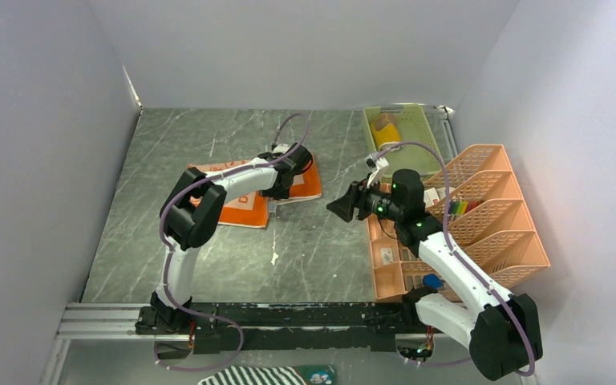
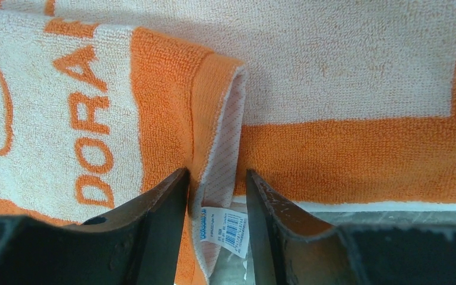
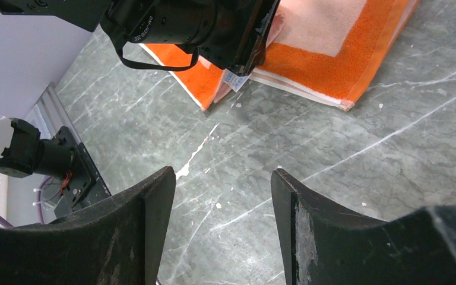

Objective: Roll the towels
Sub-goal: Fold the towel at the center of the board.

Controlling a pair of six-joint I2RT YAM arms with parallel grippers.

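Observation:
The orange towel [image 1: 237,212] lies folded on the grey marble table, left of centre; its cream panel with orange lettering fills the left wrist view [image 2: 362,148]. My left gripper [image 1: 277,197] [image 2: 217,178] is partly open around a turned-up edge of this towel, the white underside and a small label between the fingers. The right wrist view shows the left arm's black head over the towel's near corner [image 3: 326,65]. A mustard-yellow towel [image 1: 384,128] sits in the pale green basket [image 1: 427,140] at the back. My right gripper [image 1: 342,207] [image 3: 222,178] hangs open over bare table, right of the orange towel, holding nothing.
An orange plastic organiser [image 1: 493,212] with several compartments stands at the right, close behind my right wrist. A black-and-white striped cloth [image 1: 257,375] lies below the arms' base rail. Grey walls close in the table on three sides.

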